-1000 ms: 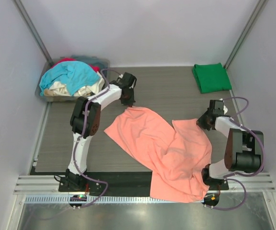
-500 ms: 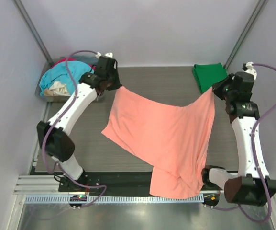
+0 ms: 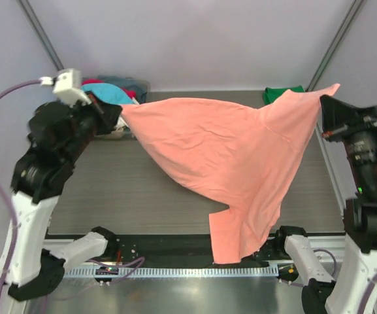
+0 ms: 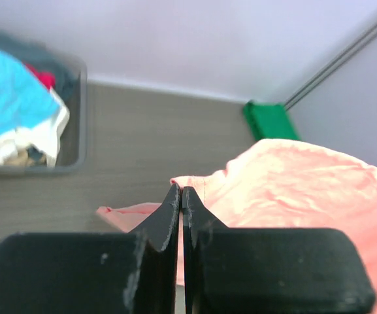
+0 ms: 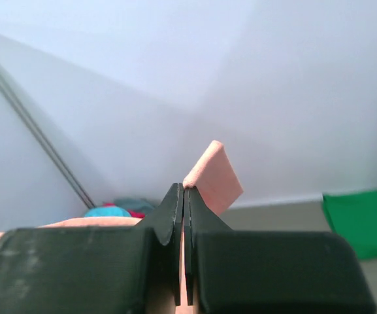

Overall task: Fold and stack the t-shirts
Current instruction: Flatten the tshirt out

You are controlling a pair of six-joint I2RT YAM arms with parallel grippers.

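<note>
The salmon-pink t-shirt (image 3: 227, 150) hangs stretched in the air between both arms, its lower end drooping to the table's near edge. My left gripper (image 3: 117, 110) is shut on its left corner; the cloth shows past the fingertips in the left wrist view (image 4: 286, 190). My right gripper (image 3: 325, 108) is shut on its right corner, and a pink tip sticks up above the jaws in the right wrist view (image 5: 214, 173). The folded dark green t-shirt (image 3: 281, 94) lies at the far right, mostly hidden behind the pink one. Turquoise (image 3: 106, 91), cream and red shirts sit in the tub.
The grey plastic tub (image 4: 74, 118) stands at the far left corner of the wood-grain table (image 3: 129, 190). White walls and metal posts enclose the table. A metal rail (image 3: 175, 269) runs along the near edge between the arm bases.
Both arms have lifted high and moved apart, raising the pink t-shirt off the table and stretching it out. It lay crumpled on the table a second ago.
</note>
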